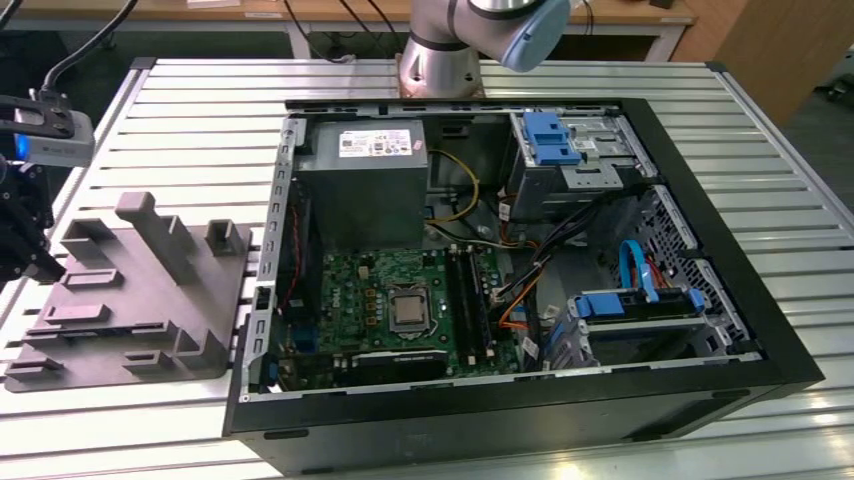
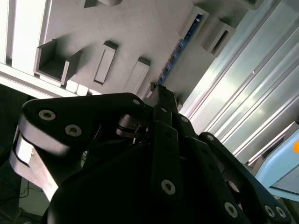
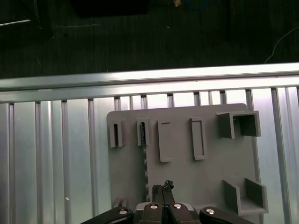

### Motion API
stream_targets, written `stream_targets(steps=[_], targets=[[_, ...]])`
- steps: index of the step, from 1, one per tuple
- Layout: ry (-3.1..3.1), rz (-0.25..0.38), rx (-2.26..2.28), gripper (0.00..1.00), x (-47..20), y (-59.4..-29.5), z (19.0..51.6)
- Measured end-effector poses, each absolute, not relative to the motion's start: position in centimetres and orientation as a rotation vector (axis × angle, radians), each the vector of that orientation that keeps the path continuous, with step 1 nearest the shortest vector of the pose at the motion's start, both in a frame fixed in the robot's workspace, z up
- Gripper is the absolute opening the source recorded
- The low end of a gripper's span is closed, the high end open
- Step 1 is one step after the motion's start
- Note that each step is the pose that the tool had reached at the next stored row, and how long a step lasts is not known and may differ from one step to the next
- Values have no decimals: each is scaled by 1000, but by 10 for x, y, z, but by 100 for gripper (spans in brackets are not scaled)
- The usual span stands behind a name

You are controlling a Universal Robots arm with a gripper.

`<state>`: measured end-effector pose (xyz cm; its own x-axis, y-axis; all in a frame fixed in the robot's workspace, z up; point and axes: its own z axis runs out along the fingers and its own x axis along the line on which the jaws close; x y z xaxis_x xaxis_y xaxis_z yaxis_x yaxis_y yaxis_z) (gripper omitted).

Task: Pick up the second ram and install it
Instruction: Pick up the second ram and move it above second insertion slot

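Observation:
The second ram [image 3: 144, 140] stands on its thin edge in a slot of the grey holder block [image 3: 182, 177], and it appears as a narrow blue strip [image 2: 180, 46] in the second wrist view. My gripper [image 3: 162, 187] hangs well above the block, fingers pressed together with nothing between them. Its tips [image 2: 161, 91] line up with the near end of the ram. In the exterior view the gripper [image 1: 20, 240] is at the far left, over the left side of the block [image 1: 134, 300]. The black memory slots [image 1: 463, 290] lie on the green motherboard [image 1: 360, 290] inside the open case.
The open computer case [image 1: 694, 260] fills the middle of the slatted metal table [image 1: 801, 200], with a grey power-supply box [image 1: 360, 185], cables and blue drive brackets [image 1: 547, 135] inside. The arm's base [image 1: 441, 60] stands behind the case. The table edge [image 3: 140, 77] runs just beyond the block.

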<state>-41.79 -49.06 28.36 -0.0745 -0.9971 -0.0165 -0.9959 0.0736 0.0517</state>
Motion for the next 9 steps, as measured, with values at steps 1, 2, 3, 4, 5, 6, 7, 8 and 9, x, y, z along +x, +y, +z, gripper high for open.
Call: stream_targets(steps=[1,2,3,4,5,6,7,8,9], targets=[[-2285,-77,2121,10,-418,-491,283],[-2285,-77,2121,10,-418,-491,282],[-2284,-77,2121,10,-419,-491,281],[-2284,-77,2121,10,-420,-491,280],[-2284,-77,2121,10,-421,-491,280],[-2284,-76,2121,10,-422,-491,279],[-2284,-77,2122,10,-424,-491,279],[-2283,-77,2122,10,-425,-491,278],[-2282,-77,2124,10,-425,-491,278]])
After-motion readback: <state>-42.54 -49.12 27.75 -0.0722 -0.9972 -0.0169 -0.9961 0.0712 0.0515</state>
